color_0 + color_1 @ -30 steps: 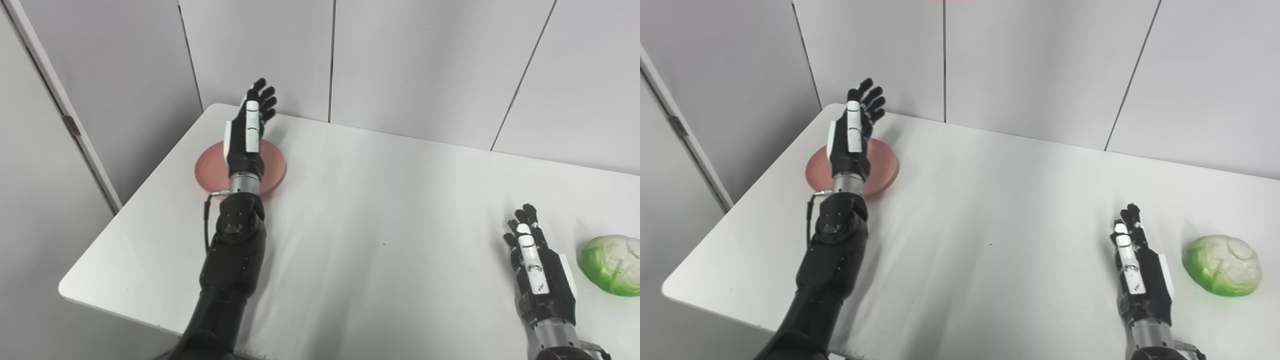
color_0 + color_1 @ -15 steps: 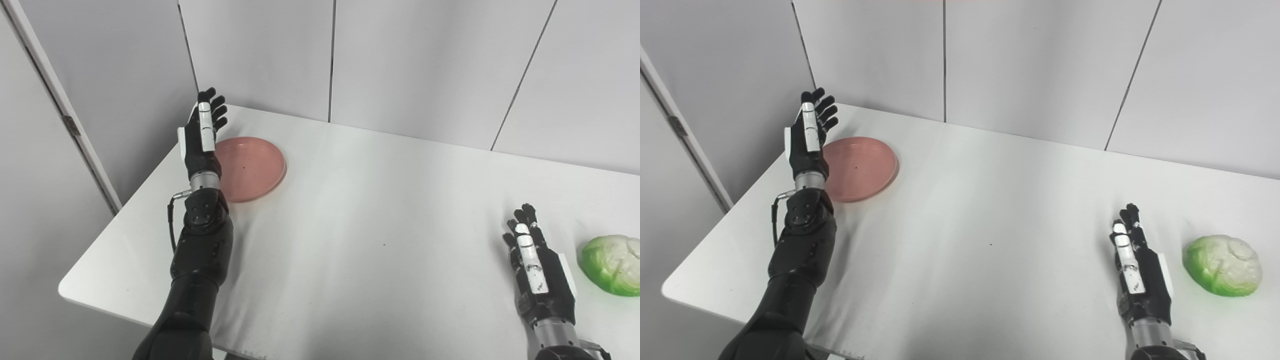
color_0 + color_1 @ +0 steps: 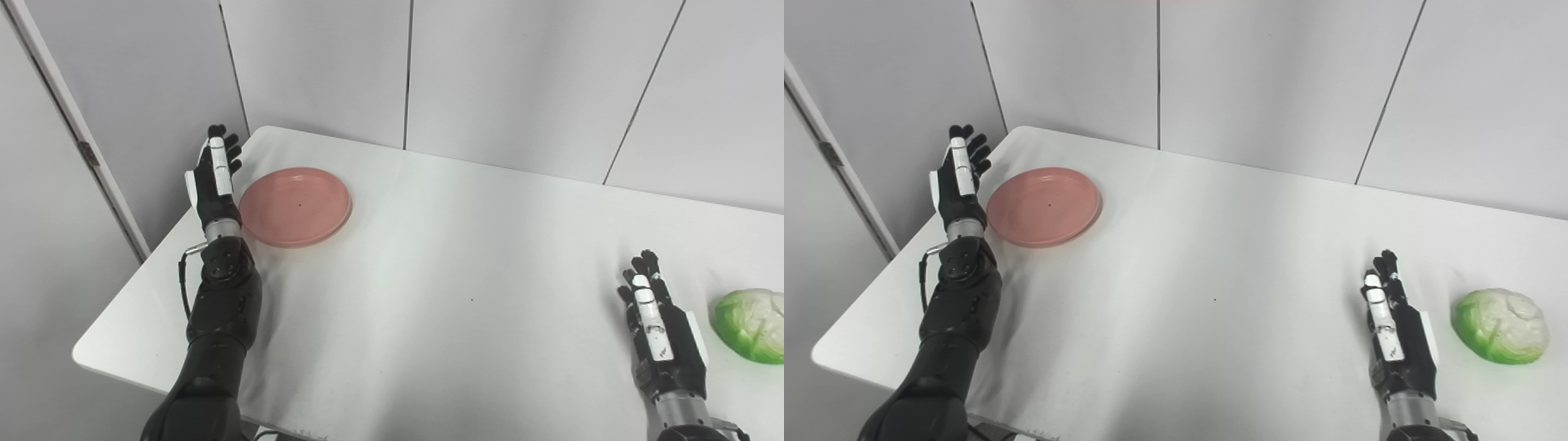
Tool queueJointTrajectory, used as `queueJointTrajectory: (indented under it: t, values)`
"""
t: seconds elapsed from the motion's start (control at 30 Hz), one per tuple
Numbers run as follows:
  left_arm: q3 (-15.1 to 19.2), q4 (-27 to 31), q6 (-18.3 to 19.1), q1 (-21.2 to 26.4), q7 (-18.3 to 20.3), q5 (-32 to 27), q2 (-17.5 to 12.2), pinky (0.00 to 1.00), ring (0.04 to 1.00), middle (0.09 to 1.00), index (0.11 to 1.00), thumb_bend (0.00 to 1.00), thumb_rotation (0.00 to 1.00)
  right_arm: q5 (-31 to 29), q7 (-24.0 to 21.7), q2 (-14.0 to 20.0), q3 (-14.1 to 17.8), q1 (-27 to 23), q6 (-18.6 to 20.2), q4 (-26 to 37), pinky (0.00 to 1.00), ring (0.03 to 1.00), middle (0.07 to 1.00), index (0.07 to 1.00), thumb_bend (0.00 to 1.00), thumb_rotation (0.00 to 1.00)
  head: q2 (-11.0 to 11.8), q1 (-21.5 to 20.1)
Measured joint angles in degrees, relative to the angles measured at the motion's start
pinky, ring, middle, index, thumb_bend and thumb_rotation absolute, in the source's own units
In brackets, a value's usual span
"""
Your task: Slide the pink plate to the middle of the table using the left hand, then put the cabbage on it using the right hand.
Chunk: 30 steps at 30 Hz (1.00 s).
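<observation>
While nothing yet rests in either palm, worth fixing one relation first. At upper left of the frame: left hand (image 3: 213,177), fingers straight and apart, holding nothing, edge-on beside the pink plate (image 3: 295,206). Just off the plate's left rim, at most grazing it; contact impossible to confirm from either eye view. Plate lying flat near the upper-left corner of the table (image 3: 441,294), directly right of that hand, with the bare middle of the table further right and lower in the frame. Judged from this: a push from the hand's present side would carry the plate rightward toward the centre, so hand, plate and goal line up roughly along one diagonal. No long axis to reckon with, being round. Far nearer the left hand than the right.

Moving right across the frame: wide bare tabletop, nothing on it in the centre.

At lower right: right hand (image 3: 1396,343), fingers extended and spread, empty, hovering or resting low over the table; height above the surface hard to make out. Just right of it, apart and not touching, the cabbage (image 3: 1500,326), green and pale, sitting on the table.

Hidden or cut off: cabbage clipped by the right border in the left eye view, whole in the right eye view; left palm turned away from the camera; both forearms running out of the bottom edge.
</observation>
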State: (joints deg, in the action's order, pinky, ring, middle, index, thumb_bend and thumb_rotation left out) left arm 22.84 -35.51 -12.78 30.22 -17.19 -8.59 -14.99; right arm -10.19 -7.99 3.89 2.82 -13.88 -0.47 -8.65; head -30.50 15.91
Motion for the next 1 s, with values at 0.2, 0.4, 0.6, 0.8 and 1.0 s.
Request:
queueJointTrajectory:
  t: [0.2,0.4,0.6,0.8,1.0]
  values:
    - [-0.2,-1.5,0.0,0.0,-0.5,0.0,-0.7,0.85,0.832,0.826,0.836,0.77,1.0,-0.3,0.0,-0.4,0.2,0.0,0.0,0.0,1.0,1.0,1.0,1.0,0.65,0.75,0.1,0.1]
    - [-1.9,-4.2,0.0,-0.4,0.2,0.2,-1.7,0.87,0.859,0.852,0.854,0.78,1.0,-0.2,0.0,-0.2,0.2,0.1,0.0,0.3,1.0,1.0,1.0,1.0,0.66,0.78,-0.1,0.3]
    - [-3.8,-3.8,0.1,-0.8,0.9,1.5,-2.1,0.84,0.855,0.85,0.856,0.75,1.0,0.3,0.0,-0.1,-0.2,0.8,0.0,1.2,1.0,1.0,1.0,1.0,0.64,0.79,0.0,0.4]
    - [-5.4,-5.3,0.4,-0.9,1.1,2.3,-2.2,0.83,0.855,0.857,0.854,0.77,1.0,0.0,0.0,-0.1,-0.1,0.9,0.0,1.2,1.0,1.0,1.0,1.0,0.65,0.78,0.1,0.9]
    - [-6.6,-6.7,0.7,-0.8,1.7,3.3,-2.3,0.88,0.889,0.879,0.873,0.82,1.0,-0.3,0.0,-0.1,0.1,0.8,0.0,1.0,1.0,1.0,1.0,1.0,0.67,0.77,0.4,1.2]
